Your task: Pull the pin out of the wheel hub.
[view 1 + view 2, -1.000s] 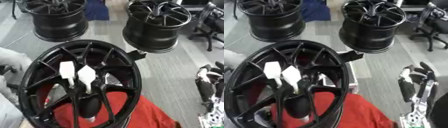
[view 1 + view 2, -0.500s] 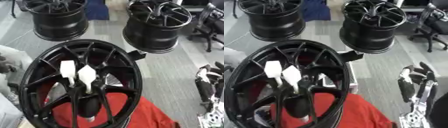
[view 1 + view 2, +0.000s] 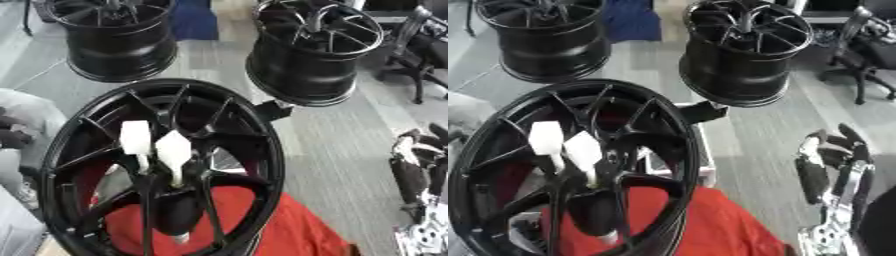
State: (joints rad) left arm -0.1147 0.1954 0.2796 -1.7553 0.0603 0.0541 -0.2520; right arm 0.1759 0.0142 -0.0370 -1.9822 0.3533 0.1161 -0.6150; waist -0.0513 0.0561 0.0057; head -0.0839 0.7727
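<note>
A large black wheel hub (image 3: pixel 268 165) stands tilted in the foreground, its spokes facing me. Two white pin handles (image 3: pixel 136 137) (image 3: pixel 173 149) stick up side by side from the hub's centre, their thin shafts running down into it. A small white tip (image 3: pixel 179 239) shows below the centre. My right hand (image 3: pixel 833 165) rests at the lower right, well away from the wheel, fingers up and relaxed, holding nothing. My left hand shows only in part, a grey and dark shape (image 3: pixel 17 130) at the left edge.
A red cloth (image 3: pixel 293 227) lies under the wheel's lower part, and a white stand (image 3: pixel 680 167) shows behind its spokes. Two more black wheels (image 3: pixel 114 42) (image 3: pixel 315 57) stand on the grey floor beyond. An office chair (image 3: pixel 424 45) is at the far right, a blue thing (image 3: pixel 194 20) at the top.
</note>
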